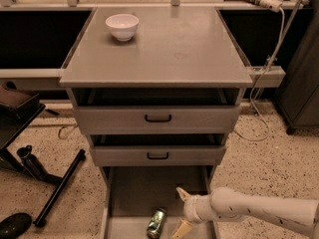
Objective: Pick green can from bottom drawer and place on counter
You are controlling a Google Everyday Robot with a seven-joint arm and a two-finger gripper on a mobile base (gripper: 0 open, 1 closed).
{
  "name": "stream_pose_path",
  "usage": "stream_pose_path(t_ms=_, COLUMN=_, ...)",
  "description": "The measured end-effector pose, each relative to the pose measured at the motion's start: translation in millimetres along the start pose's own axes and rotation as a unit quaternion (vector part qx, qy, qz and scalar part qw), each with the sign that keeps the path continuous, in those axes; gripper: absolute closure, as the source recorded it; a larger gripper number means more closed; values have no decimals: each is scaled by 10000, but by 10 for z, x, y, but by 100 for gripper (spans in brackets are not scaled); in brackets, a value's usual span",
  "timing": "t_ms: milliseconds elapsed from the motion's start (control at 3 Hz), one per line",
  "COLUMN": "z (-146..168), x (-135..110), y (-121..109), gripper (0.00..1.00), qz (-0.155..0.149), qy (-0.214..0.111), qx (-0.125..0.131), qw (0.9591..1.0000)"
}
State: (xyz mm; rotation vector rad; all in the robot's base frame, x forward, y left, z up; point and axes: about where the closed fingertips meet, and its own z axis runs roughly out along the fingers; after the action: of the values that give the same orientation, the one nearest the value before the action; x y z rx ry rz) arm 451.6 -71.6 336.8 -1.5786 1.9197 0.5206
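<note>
speckled flooring (279,158) surrounds the bottom drawer (142,193), where the green can (156,223) lies, label unreadable. the gripper (181,212) gapes open, empty, the can just beside it at eight o'clock.

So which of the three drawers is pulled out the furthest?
The bottom drawer, the one holding the green can, with the open tool just beside it. The top drawer and middle drawer, both black-handled, stick out only slightly.

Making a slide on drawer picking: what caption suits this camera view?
Open gripper over the bottom drawer, beside the green can; white bowl on the counter.
</note>
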Motion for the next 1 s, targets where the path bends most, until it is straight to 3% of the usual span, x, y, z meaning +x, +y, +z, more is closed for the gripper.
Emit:
stream_pose_path(t_ms=333, z=0, x=0, y=0, gripper=0, qz=0, qy=0, qx=0, qw=10000)
stream_pose_path(t_ms=667, z=189, x=13, y=77, gripper=0, qz=-331, qy=-152, qx=-80, qw=9993)
stream_pose_path(t_ms=1000, z=639, x=22, y=131, gripper=0, qz=-907, qy=-382, qx=-118, qw=9951)
